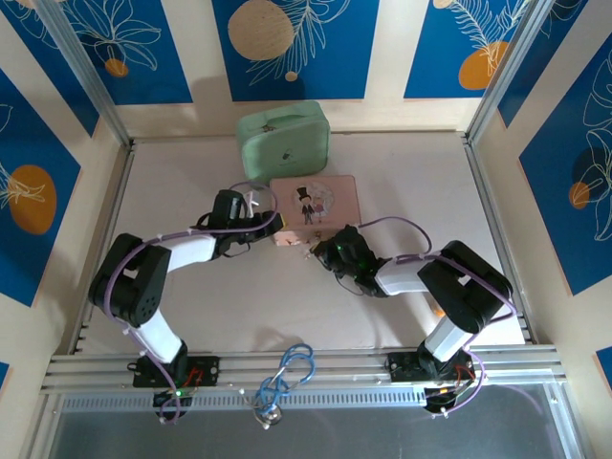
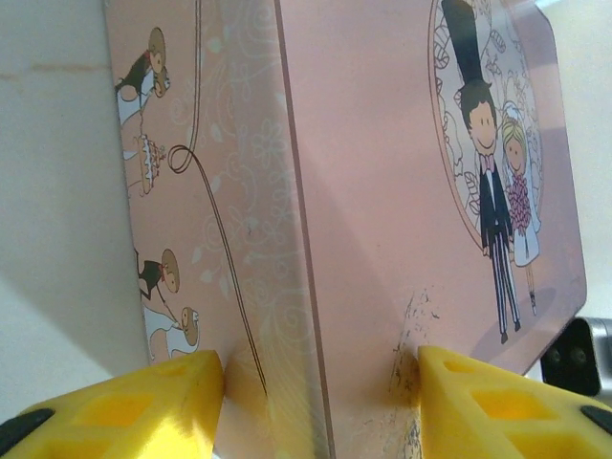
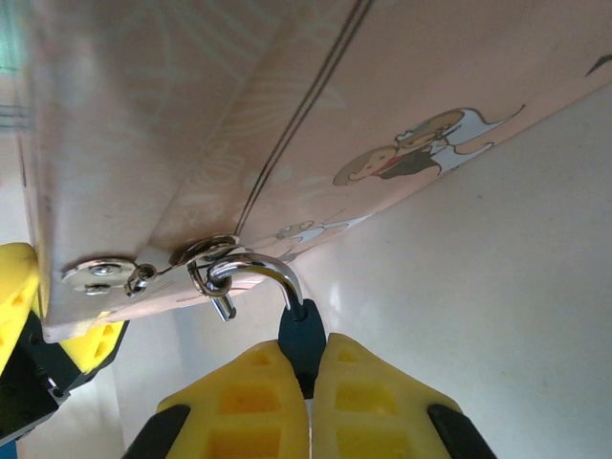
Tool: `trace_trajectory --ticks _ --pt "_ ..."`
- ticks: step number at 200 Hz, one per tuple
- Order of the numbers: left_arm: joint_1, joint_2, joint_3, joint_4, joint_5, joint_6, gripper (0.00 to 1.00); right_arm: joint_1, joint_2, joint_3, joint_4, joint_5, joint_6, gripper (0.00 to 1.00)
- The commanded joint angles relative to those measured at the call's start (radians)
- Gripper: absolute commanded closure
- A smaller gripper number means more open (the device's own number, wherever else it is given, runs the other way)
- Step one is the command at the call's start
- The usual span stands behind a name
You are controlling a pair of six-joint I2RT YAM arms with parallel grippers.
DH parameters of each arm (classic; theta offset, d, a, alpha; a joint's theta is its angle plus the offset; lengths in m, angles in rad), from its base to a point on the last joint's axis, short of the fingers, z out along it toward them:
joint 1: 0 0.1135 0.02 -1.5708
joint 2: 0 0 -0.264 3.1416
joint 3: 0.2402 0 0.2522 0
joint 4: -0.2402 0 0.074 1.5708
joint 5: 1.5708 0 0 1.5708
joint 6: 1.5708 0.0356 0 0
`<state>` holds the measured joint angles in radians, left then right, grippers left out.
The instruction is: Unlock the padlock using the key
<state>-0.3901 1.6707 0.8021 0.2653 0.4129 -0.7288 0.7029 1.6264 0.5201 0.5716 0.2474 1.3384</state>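
While left claw (image 2: 320, 387) closes in on the box (image 2: 382, 172), right claw (image 3: 311, 387) pinches the blue-bodied, silver-shackled padlock (image 3: 302, 330).

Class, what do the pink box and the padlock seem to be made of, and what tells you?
Pink box: probably thin printed tin, smooth with a soft sheen and a crisp lid seam. Padlock: hoop is polished silvery metal with bright glints; the blue body looks painted or plastic-coated, hard to tell.

Pink cartoon-couple box (image 1: 314, 203), blue padlock (image 3: 302, 333), mint case (image 1: 284, 142)
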Motion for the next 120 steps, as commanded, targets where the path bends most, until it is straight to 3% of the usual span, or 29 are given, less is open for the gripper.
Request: trace_trajectory --ticks 1,53,120 --pt "0.008 0.019 -0.068 -0.215 -0.042 0.009 0.48 -0.007 0.032 -0.082 -0.141 0.061 -0.026 1.0" --pt "0.008 0.007 -0.08 -0.219 -0.045 0.012 0.48 -0.005 0.041 -0.134 0.103 0.026 -0.053 1.0" --pt "0.007 -0.012 -0.095 -0.226 -0.049 0.011 0.49 -0.009 0.015 -0.137 0.178 0.023 -0.016 1.0"
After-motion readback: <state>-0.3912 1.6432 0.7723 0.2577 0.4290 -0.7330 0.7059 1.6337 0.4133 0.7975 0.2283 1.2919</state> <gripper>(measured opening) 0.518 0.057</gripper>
